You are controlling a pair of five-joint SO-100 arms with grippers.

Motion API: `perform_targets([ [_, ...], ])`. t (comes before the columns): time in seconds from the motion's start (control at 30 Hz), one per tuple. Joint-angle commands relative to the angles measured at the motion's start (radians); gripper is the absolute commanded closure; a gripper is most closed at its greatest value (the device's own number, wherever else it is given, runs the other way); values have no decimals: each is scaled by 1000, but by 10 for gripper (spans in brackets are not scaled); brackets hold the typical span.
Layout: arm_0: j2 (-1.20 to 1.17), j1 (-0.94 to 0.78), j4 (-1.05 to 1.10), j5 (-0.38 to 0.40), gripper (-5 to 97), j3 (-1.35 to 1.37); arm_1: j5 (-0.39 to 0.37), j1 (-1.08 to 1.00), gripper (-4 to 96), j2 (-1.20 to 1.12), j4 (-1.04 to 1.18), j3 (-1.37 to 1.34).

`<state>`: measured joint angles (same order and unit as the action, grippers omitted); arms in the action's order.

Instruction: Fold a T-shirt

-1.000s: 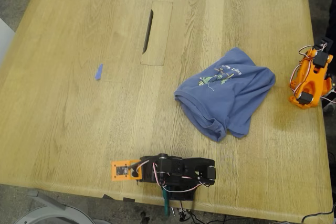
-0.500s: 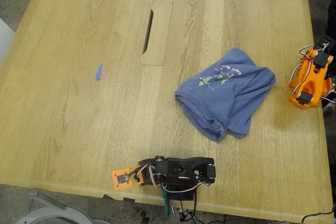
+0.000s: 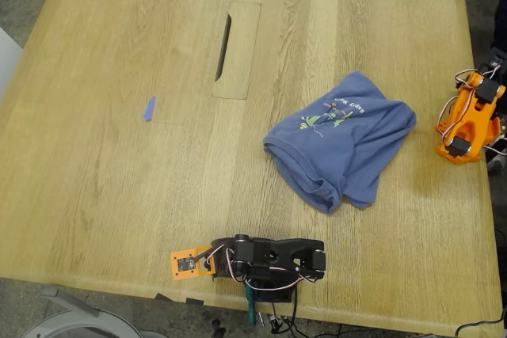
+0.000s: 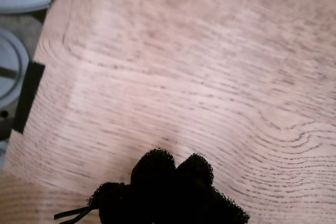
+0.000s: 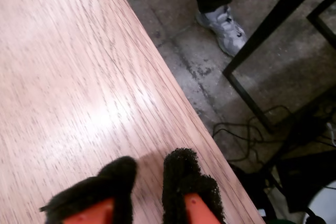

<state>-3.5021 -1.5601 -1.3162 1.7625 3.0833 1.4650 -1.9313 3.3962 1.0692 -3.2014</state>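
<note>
The T-shirt (image 3: pixel 341 144) is lying crumpled in a loose heap on the counter (image 3: pixel 119 180), in the half toward the exterior view's right and about midway between the counter's near and far edges, with its small yellow-green print facing up and a ribbed hem curling along the side toward the exterior view's bottom. Neither arm is touching it. My first gripper (image 4: pixel 173 174) is hovering over bare wood close to the counter's edge at the exterior view's bottom, on the black arm (image 3: pixel 273 259) that is lying folded along that edge; its black foam fingers (image 4: pixel 152 169) are pressing together and are holding nothing. A white round base (image 4: pixel 10 72) is showing on the floor past the counter's corner in the first wrist view. My second gripper (image 5: pixel 149 174) is sitting on the orange arm (image 3: pixel 467 120) at the counter's edge on the exterior view's right, well apart from the shirt; its foam-covered fingers (image 5: pixel 181 177) are standing slightly parted, with a thin strip of wood showing between them and nothing in their grasp. Beyond that edge a person's grey shoe (image 5: pixel 223 24) is resting on the floor. A tiny blue scrap (image 3: pixel 149 108) is lying toward the exterior view's left, near a rectangular cable hatch (image 3: pixel 236 51) set into the wood.
</note>
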Motion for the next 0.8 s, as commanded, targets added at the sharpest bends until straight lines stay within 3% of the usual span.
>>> perform_targets([
  [0.0,-107,5,103,-54,918,-17,-11,18,751,9,-37,-66],
  [0.23,-107,5,126,-58,918,-17,18,43,751,9,-41,-66],
  [0.5,-107,3,-12,-60,918,-17,58,32,791,9,46,-66],
  [0.77,-107,2,-110,-117,918,-17,114,11,832,9,109,-66],
])
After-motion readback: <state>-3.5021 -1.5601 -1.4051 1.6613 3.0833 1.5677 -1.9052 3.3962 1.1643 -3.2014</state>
